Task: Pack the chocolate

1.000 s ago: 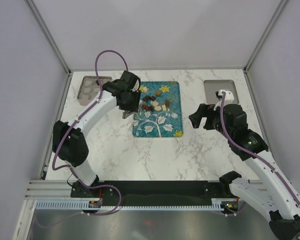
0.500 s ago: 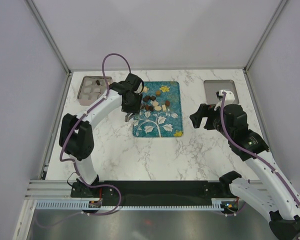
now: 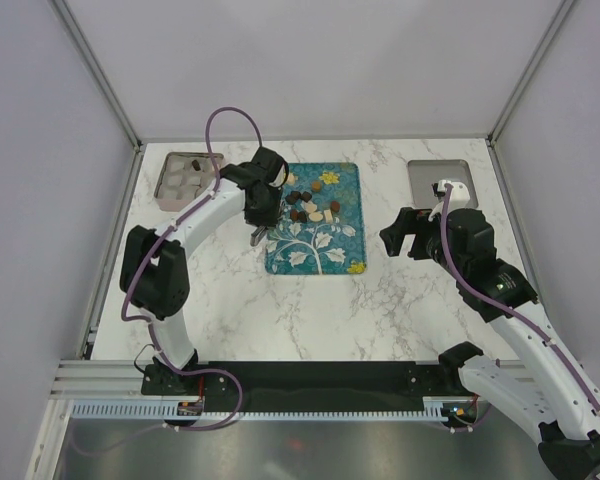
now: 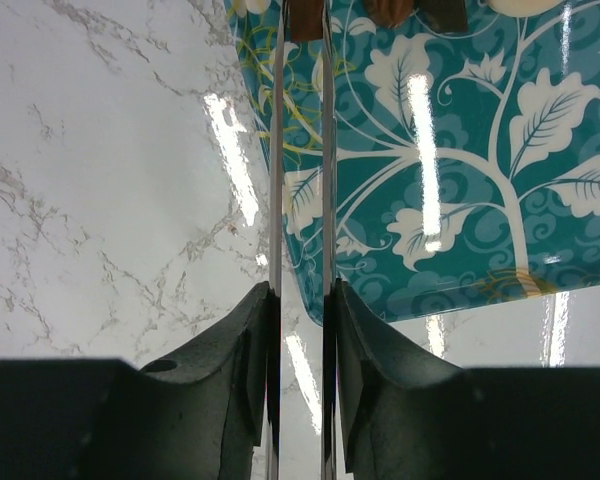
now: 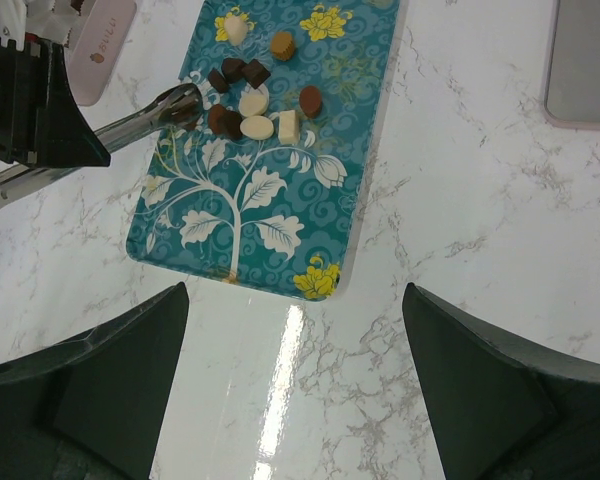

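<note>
The left gripper (image 4: 300, 300) squeezes the metal tongs (image 4: 278, 150), whose tips reach a brown piece of the chocolate (image 5: 253, 103) on the blue tray (image 5: 280, 200). The right gripper (image 3: 400, 232) hangs wide open beside the tray, holding nothing.

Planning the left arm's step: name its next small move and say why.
Probably squeeze the tongs shut and lift: the left gripper holds the tongs, and a brown chocolate sits between their blades on the tray.

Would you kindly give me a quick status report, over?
Left gripper shut on tongs, tips at a brown chocolate on tray. Right gripper open, right of tray. Nothing blocking.
</note>
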`<move>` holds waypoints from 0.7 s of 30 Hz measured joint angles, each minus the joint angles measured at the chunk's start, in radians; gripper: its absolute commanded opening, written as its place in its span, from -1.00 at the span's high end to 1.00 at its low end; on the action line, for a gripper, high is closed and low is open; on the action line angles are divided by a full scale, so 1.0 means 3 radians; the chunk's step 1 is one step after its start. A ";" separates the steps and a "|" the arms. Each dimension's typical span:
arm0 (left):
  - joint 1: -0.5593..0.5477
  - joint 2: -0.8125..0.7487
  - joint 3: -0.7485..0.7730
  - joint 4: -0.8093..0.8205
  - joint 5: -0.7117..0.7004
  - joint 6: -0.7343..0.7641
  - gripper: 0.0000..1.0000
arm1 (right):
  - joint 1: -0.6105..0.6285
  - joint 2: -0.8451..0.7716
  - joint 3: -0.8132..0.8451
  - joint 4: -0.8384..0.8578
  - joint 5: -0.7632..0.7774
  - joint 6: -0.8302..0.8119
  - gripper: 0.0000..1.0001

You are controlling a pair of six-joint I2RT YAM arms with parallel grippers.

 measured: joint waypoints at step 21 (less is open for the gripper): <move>0.1369 0.0061 0.1314 -0.0187 -0.0092 0.0093 0.42 | 0.0000 0.0000 0.0000 0.0025 -0.0065 0.0031 -0.93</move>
